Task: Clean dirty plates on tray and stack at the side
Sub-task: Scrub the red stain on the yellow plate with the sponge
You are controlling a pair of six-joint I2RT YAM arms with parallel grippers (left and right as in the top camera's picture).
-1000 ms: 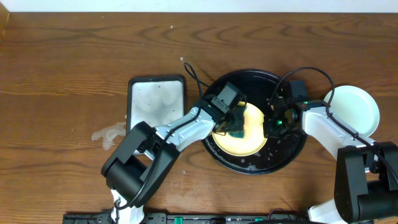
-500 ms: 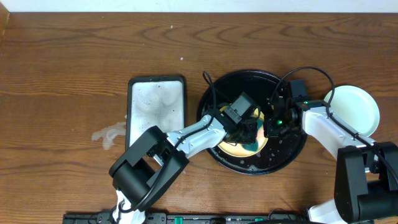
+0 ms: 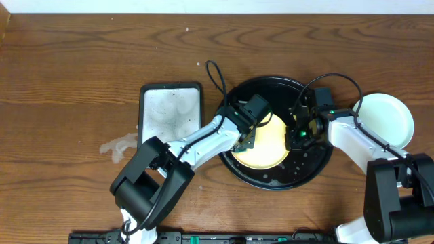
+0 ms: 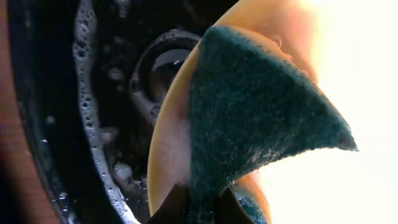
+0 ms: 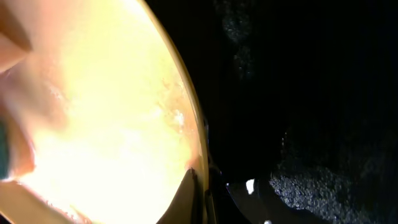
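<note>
pale yellow plate (image 3: 268, 144) lying in the black tray (image 3: 308, 169) right of frame centre, left gripper (image 3: 248, 138) clamping a teal sponge (image 4: 249, 118) against the plate's left edge, right gripper (image 3: 297, 135) pinching its right rim, second pale plate (image 3: 386, 118) sitting outside the tray at far right

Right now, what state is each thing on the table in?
yellow plate: in the black tray, gripped at its right rim, sudsy.
sponge: pinched, pressed on the yellow plate.
black tray: wet, suds along its rim.
left end effector: shut on the sponge.
right end effector: shut on the yellow plate's rim.
pale plate: on the table right of the black tray, looks clean.
grey tray: left of the black tray, streaky.
</note>
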